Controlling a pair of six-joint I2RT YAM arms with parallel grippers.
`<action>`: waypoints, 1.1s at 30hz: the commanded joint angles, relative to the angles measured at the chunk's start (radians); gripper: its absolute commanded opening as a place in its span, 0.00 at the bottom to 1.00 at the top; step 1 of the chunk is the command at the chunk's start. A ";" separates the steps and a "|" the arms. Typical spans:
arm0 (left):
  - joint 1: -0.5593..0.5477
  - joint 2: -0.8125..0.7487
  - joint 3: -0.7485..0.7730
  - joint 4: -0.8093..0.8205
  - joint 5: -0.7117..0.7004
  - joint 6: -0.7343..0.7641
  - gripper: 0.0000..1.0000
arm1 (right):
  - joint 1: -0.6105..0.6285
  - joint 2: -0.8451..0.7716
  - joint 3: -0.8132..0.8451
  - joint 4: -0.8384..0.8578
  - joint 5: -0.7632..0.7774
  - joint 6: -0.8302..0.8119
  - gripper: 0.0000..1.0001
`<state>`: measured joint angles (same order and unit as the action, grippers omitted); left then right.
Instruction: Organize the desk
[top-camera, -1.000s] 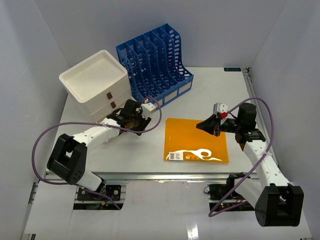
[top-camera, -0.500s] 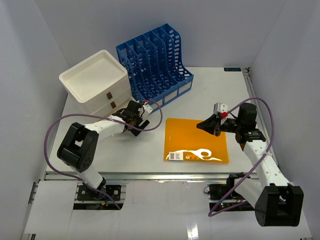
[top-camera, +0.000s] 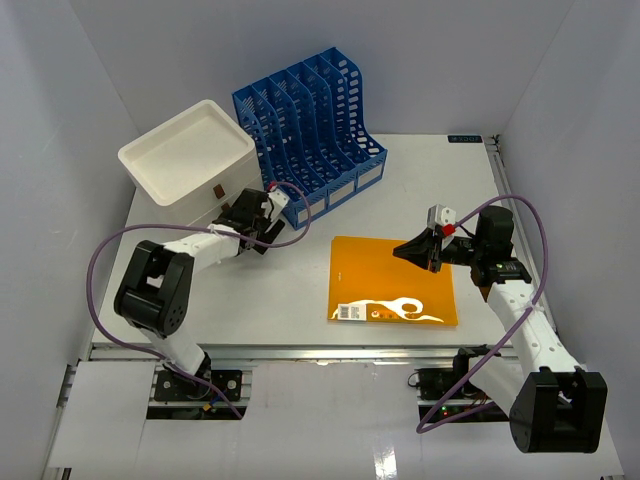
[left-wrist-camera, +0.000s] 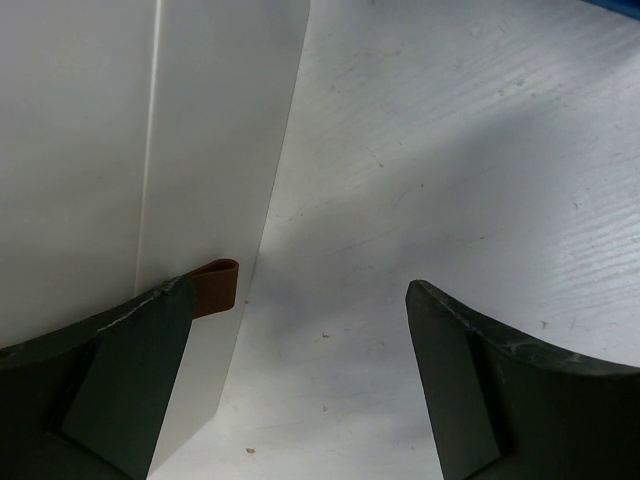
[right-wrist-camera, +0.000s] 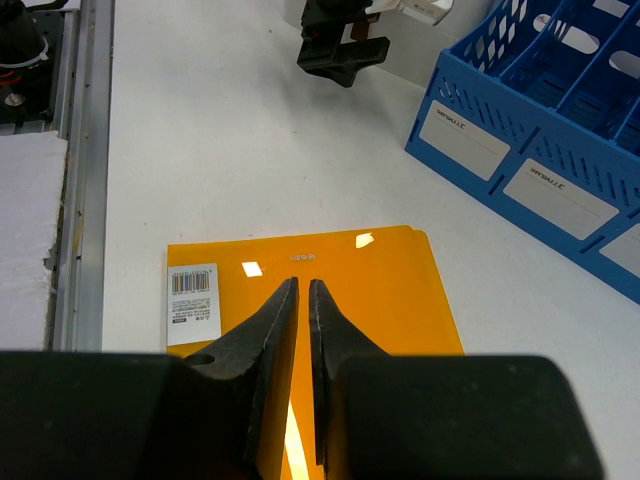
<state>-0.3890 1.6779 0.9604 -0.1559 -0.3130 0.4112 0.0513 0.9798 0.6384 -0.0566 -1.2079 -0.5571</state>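
Observation:
The desk (top-camera: 290, 300) is a white tabletop with metal rails. My left gripper (top-camera: 247, 214) is open and empty, right at the front of the white drawer box (top-camera: 188, 165). In the left wrist view (left-wrist-camera: 300, 290) its left finger (left-wrist-camera: 120, 370) lies against the box front beside a brown pull tab (left-wrist-camera: 216, 287). My right gripper (top-camera: 405, 250) is shut and empty, hovering over an orange folder (top-camera: 385, 285) that lies flat on the desk. In the right wrist view the jaws (right-wrist-camera: 303, 283) are closed above the folder (right-wrist-camera: 400, 290).
A blue slotted file rack (top-camera: 310, 120) stands at the back, right of the drawer box; it also shows in the right wrist view (right-wrist-camera: 540, 110). The folder carries a white barcode label (top-camera: 347, 312). Metal rail (right-wrist-camera: 85, 170) marks the desk's near edge.
My left gripper has moved back and to the left, closer to the front of the drawer box. The right arm and the folder have not moved.

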 joint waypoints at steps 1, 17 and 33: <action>0.013 -0.027 0.041 0.031 0.009 -0.020 0.98 | -0.007 0.002 0.012 -0.001 -0.021 -0.009 0.15; 0.012 -0.792 -0.313 0.073 0.573 -0.654 0.98 | 0.065 0.158 0.212 -0.776 0.082 -0.765 0.59; 0.014 -1.067 -0.542 -0.061 0.514 -1.338 0.98 | 0.818 0.077 -0.075 -0.325 0.946 -0.229 0.90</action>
<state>-0.3786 0.6728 0.4444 -0.1845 0.2185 -0.7483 0.8178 1.0582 0.6012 -0.5598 -0.5098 -0.9756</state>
